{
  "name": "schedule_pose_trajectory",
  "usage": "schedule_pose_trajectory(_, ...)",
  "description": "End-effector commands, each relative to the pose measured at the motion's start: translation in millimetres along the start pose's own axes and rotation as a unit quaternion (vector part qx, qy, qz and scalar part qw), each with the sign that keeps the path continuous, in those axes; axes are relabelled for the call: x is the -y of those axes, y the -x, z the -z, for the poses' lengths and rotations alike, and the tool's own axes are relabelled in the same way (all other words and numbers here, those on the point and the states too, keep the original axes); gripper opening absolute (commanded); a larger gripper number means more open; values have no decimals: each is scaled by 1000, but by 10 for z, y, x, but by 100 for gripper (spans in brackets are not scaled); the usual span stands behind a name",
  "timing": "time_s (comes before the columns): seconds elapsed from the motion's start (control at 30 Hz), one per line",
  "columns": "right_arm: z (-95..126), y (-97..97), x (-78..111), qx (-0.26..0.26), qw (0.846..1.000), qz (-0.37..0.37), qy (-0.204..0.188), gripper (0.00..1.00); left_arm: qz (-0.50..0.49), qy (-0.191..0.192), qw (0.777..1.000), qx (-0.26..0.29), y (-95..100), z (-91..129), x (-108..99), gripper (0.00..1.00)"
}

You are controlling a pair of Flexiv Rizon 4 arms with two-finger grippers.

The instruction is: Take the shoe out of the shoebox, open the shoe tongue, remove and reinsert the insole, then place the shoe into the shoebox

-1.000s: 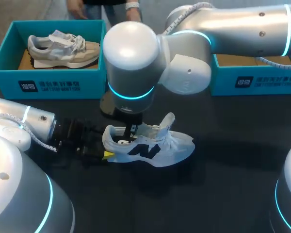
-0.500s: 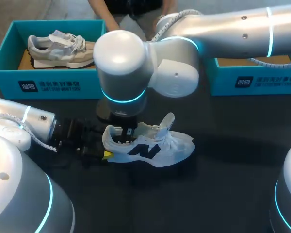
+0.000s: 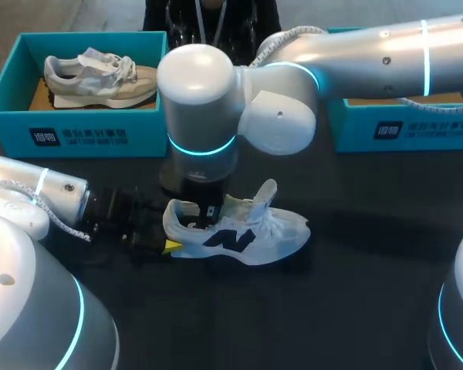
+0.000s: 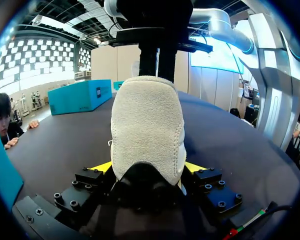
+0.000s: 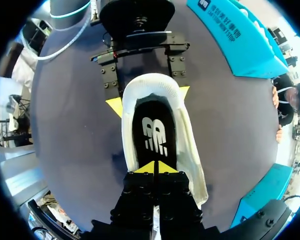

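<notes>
The shoe (image 3: 239,231) is out of its box and lies on its sole on the dark desk (image 3: 355,308), so that first step is done. The tongue (image 3: 266,193) stands lifted and the mouth gapes, so I take the opening step as done too. I judge I am at the insole step.

My left gripper (image 4: 147,167) is closed on the heel, one yellow tip pressed to each side of it. My right gripper (image 5: 156,167) comes straight down into the shoe's mouth with its yellow tips brought together over the insole (image 5: 152,135). I cannot tell whether any of the insole is caught between them. The insole lies flat in the shoe, just under my right gripper. It has yet to be pulled out and put back, and then the shoe must be boxed.

The heel counter is a nubbly, suede-like pale patch, rounded like an arch. The collar is thick, padded and white. The insole is a smooth black tongue-shaped sheet that looks thin and bendy.

The teal cardboard shoebox (image 3: 405,131) stands well beyond my right gripper. A second teal box (image 3: 77,135), beyond my left gripper, holds a grey-beige shoe (image 3: 100,77).
</notes>
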State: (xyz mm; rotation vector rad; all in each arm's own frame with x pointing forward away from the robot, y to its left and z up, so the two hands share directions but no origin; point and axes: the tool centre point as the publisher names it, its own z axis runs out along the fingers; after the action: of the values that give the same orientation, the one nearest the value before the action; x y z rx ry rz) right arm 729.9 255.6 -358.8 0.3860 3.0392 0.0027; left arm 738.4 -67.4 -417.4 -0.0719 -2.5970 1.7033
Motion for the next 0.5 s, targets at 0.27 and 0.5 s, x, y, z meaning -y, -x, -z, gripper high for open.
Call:
schedule_pose_trajectory(0.27, -95, -77, 40, -23, 1000, -4, -14, 0, 0, 0, 1000, 1, -25, -34, -29, 0)
schedule_pose_trajectory(0.5, -166, 22, 55, -16, 999, -10, -27, 0, 0, 0, 1000, 1, -25, -34, -29, 0)
